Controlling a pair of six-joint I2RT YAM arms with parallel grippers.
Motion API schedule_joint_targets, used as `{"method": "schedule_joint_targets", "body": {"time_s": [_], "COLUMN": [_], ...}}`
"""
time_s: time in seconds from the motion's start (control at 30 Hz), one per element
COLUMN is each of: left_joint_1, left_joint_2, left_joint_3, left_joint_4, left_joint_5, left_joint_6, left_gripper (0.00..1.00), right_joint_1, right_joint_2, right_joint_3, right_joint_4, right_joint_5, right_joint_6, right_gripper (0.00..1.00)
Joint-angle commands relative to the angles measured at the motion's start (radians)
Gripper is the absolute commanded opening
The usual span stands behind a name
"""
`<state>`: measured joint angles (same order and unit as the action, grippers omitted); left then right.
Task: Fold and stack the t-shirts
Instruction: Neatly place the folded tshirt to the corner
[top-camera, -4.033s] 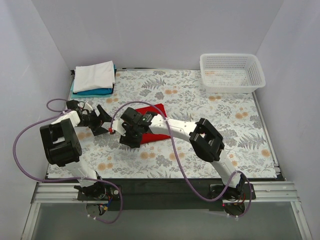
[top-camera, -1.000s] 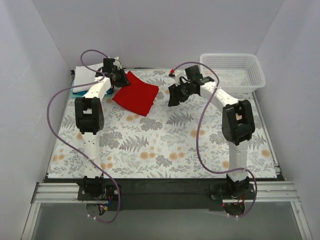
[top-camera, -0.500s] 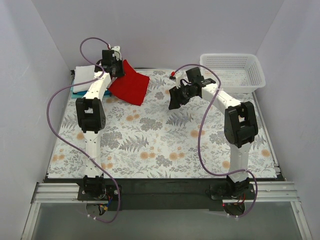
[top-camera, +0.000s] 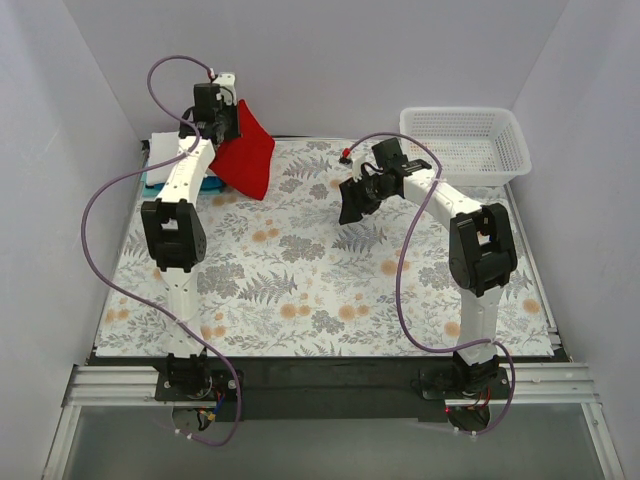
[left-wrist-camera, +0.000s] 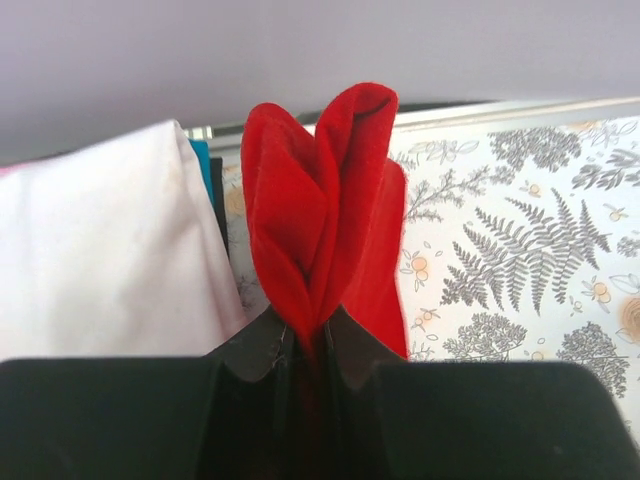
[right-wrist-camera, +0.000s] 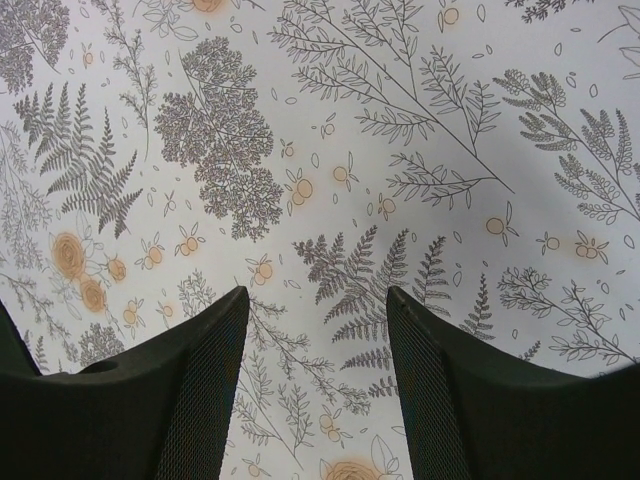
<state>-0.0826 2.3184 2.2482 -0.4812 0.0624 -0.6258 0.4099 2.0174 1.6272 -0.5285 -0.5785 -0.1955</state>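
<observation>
A folded red t-shirt (top-camera: 245, 152) hangs in the air at the back left, pinched by my left gripper (top-camera: 222, 124), which is shut on its edge. In the left wrist view the red t-shirt (left-wrist-camera: 322, 220) bunches up from between the closed jaws of that gripper (left-wrist-camera: 305, 345). Just left of it lies a stack of folded t-shirts, white on top (left-wrist-camera: 100, 250) with a blue one (top-camera: 162, 183) beneath. My right gripper (top-camera: 352, 208) hovers open over the floral cloth at the centre back, and nothing lies between its fingers (right-wrist-camera: 190, 370).
A white mesh basket (top-camera: 464, 146) stands at the back right corner. The floral tablecloth (top-camera: 320, 280) covers the table. White walls close in on the left, back and right.
My left arm has lifted the red t-shirt higher and further left, toward the stack. The right gripper has moved right and toward the back.
</observation>
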Motion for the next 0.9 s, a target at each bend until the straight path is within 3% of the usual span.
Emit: {"method": "schedule_joint_targets", "body": {"time_s": [0.0,0.87], "left_joint_1": [-0.003,-0.005], "left_joint_2": [-0.137,-0.272], "left_joint_3": [-0.009,-0.038], "left_joint_4": [0.046,0.035], "left_joint_5": [-0.023,-0.019], "left_joint_6": [0.025,0.098], "left_gripper": [0.00,0.00], "right_joint_1": [0.000,-0.002], "right_joint_2": [-0.060,-0.054], "right_joint_3": [-0.013,-0.036], "right_joint_4": [-0.008,-0.008], "right_joint_5": [-0.006,-0.004], "right_joint_6": [-0.016,-0.010], "right_gripper": [0.64,0.64]}}
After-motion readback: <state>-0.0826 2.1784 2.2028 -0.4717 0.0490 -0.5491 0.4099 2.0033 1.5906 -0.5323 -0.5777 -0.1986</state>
